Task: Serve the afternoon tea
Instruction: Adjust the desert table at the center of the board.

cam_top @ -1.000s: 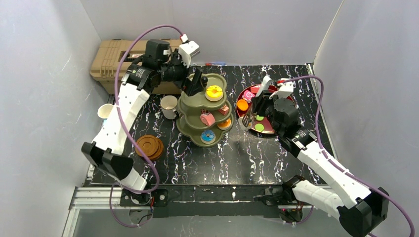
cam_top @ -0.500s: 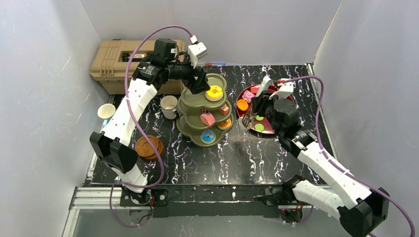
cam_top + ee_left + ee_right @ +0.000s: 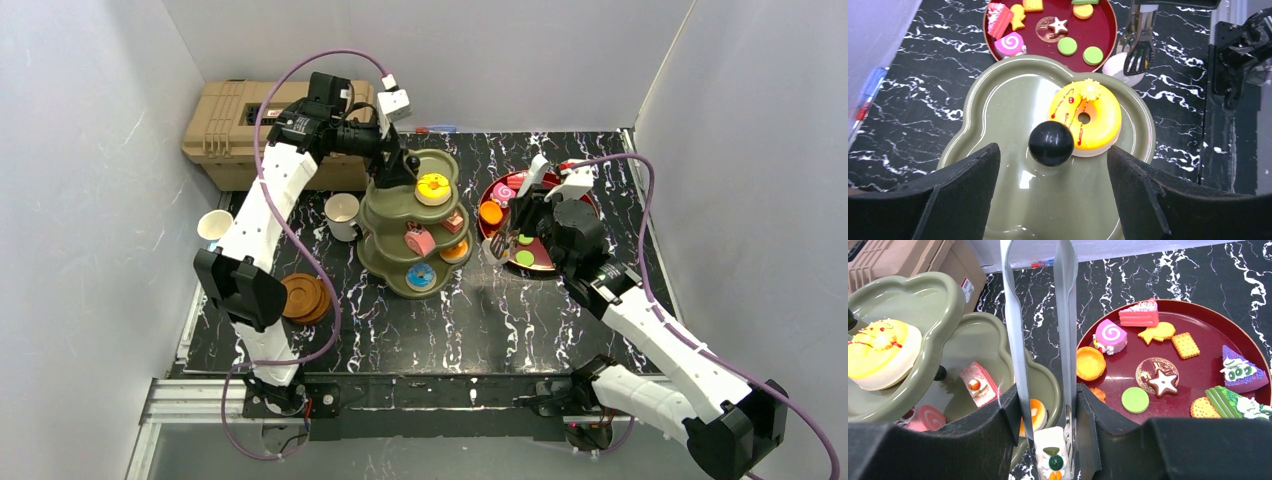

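The olive-green three-tier stand [image 3: 385, 215] stands mid-table with toy pastries on every tier. My left gripper [image 3: 393, 168] hovers open over its top tier [image 3: 1013, 110]. The black knob [image 3: 1050, 143] sits between the fingertips [image 3: 990, 155], touching neither, next to a yellow donut [image 3: 1090, 117]. My right gripper [image 3: 1045, 405] is shut on metal tongs [image 3: 1065, 315]. The tongs pinch a white pastry [image 3: 1050, 450] just right of the stand's lower tiers [image 3: 993, 335]. A white mug [image 3: 342, 213], a white-and-blue cup [image 3: 213, 225] and stacked wooden saucers [image 3: 305, 297] lie left of the stand.
A dark-red plate [image 3: 546, 262] with several more pastries sits right of the stand, under my right arm. A tan toolbox [image 3: 230, 120] fills the back left corner. A pen [image 3: 868, 92] lies by the back wall. Grey walls close in on three sides.
My left arm has turned and dipped a little over the stand's top, and its jaws have narrowed towards the knob. The right arm, the tongs and the white pastry have not moved.
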Tool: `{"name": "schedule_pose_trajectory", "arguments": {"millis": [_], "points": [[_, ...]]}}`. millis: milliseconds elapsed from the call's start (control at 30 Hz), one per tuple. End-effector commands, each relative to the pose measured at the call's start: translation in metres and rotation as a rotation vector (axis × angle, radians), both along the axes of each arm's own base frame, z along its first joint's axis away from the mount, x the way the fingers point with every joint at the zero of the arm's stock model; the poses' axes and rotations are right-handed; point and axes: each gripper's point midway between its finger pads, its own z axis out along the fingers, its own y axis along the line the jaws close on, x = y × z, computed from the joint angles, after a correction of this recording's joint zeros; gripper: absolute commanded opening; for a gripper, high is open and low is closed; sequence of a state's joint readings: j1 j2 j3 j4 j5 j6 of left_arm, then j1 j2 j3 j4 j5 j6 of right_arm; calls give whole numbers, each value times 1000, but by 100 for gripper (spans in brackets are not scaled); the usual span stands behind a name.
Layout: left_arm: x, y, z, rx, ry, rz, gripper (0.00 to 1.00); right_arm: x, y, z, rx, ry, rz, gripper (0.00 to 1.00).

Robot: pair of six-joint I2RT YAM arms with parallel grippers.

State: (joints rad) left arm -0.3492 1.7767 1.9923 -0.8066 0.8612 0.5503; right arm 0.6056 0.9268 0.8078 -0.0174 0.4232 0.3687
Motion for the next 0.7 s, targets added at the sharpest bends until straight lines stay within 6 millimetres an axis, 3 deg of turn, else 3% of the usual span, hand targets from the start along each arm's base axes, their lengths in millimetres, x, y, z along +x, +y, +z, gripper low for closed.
{"name": "schedule_pose_trajectory", "arguments": {"millis": [0,133,267,600,667], "points": [[-17,-6,9,-56,-4,-118,78,0,0,38,70,-84,-10,15],[-10,-11,10,-88,-1,-127,78,0,0,42,71,-88,-8,15],[-4,-15,18,-128,-7,-122,72,-1,1,41,69,-85,-5,15],[4,-13,2,-105,23,-95,37,0,0,44,61,-91,-7,14],[8,-11,0,-94,22,-69,25,1,0,44,60,-90,-9,13]]}}
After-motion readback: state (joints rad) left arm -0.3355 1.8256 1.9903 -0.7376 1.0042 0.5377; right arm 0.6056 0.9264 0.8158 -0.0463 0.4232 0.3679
